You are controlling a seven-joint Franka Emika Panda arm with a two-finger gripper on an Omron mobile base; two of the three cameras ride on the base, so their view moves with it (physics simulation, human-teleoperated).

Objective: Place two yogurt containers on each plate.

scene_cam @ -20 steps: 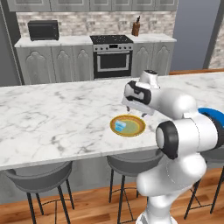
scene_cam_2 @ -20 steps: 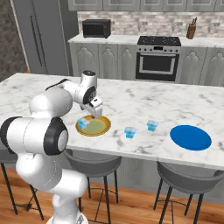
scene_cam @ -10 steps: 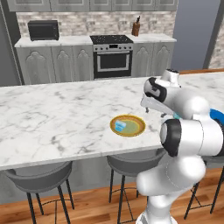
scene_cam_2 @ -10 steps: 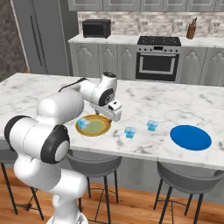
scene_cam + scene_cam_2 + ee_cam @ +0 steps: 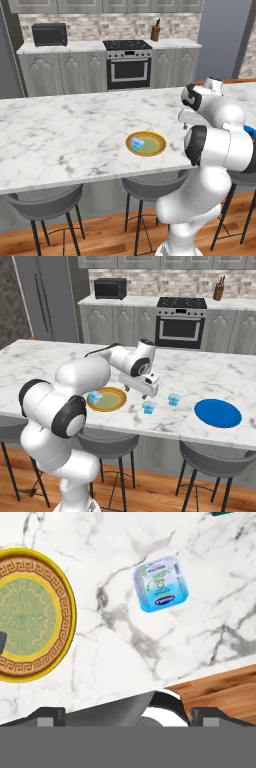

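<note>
Each yogurt container is a squat, pale-blue, slightly see-through cup with a whitish top, far smaller than either plate. One yogurt container (image 5: 95, 397) sits on the left part of the gold-yellow plate (image 5: 114, 405), which has a pale green centre and, seen from the hand view, a dark key-pattern band running round its yellow rim (image 5: 64, 607). In the left base view the same cup (image 5: 138, 145) lies toward the left side of that plate (image 5: 155, 145). Two more cups stand on the bare marble counter (image 5: 45, 358) between the two plates: a nearer cup (image 5: 148, 406) close to the front edge and a farther cup (image 5: 173, 399) just to its right and a little further back, apart from each other. The plain bright blue plate (image 5: 218, 413) lies well to the right of them, with nothing on it. From the hand view, one cup (image 5: 161, 584) shows a rounded-square white lid printed with green marks and a dark blue label band; the writing is too small to read. The gripper (image 5: 141, 392) hangs over the counter just right of the gold-yellow plate and left of the nearer cup, its fingers spread wide and holding nothing.
</note>
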